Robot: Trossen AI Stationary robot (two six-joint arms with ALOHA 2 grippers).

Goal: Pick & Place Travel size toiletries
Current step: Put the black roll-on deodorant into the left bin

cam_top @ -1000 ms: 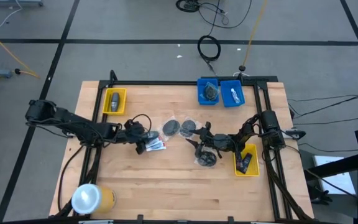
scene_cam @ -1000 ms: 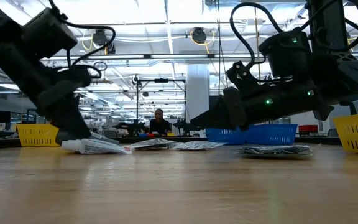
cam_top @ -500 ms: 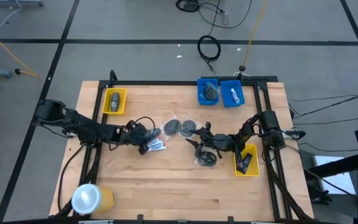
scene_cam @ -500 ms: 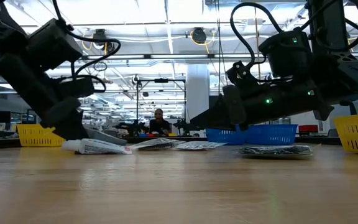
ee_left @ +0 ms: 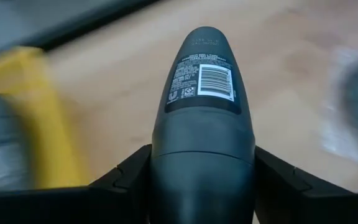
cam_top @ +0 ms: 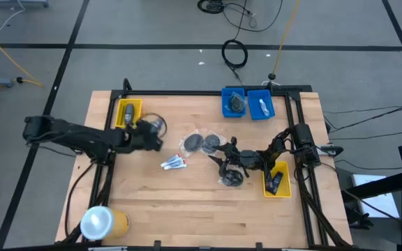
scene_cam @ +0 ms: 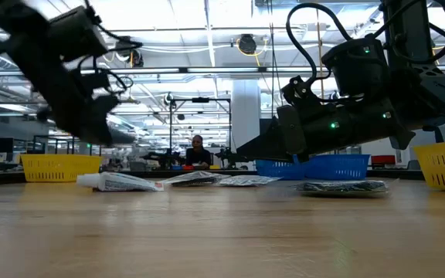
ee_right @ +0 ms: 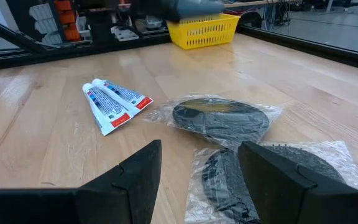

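Observation:
My left gripper (cam_top: 147, 134) is shut on a dark grey mini bottle (ee_left: 202, 93) and holds it above the table beside the left yellow bin (cam_top: 128, 113), which has another dark item in it. Two white tubes with red-blue marks (cam_top: 174, 163) lie flat on the wood. Two grey discs in clear bags (cam_top: 201, 143) lie beyond them, and a third bagged disc (cam_top: 232, 178) lies under the right arm. My right gripper (ee_right: 197, 180) stands open and low over the bagged discs (ee_right: 219, 118), pointing toward the table's left. My left gripper pinches the mini bottle's wide body (ee_left: 202, 168) between its two fingers (ee_left: 129, 180), one on each side. The bottle lies along the fingers and juts out past them, with its tapered end and barcode label (ee_left: 215, 81) away from the gripper. It is lifted clear of the table.
Two blue bins (cam_top: 247, 103) with items stand at the far edge. A yellow bin (cam_top: 276, 179) holding a dark bottle sits at the right. A big yellow roll with a white end (cam_top: 103, 222) stands at the near left corner. Bare wood lies along the near edge.
My left gripper has risen from beside the white tubes and gone toward the table's far left, up to the left yellow bin, rolling as it went and carrying the dark bottle clear of the table. The tubes lie where they were.

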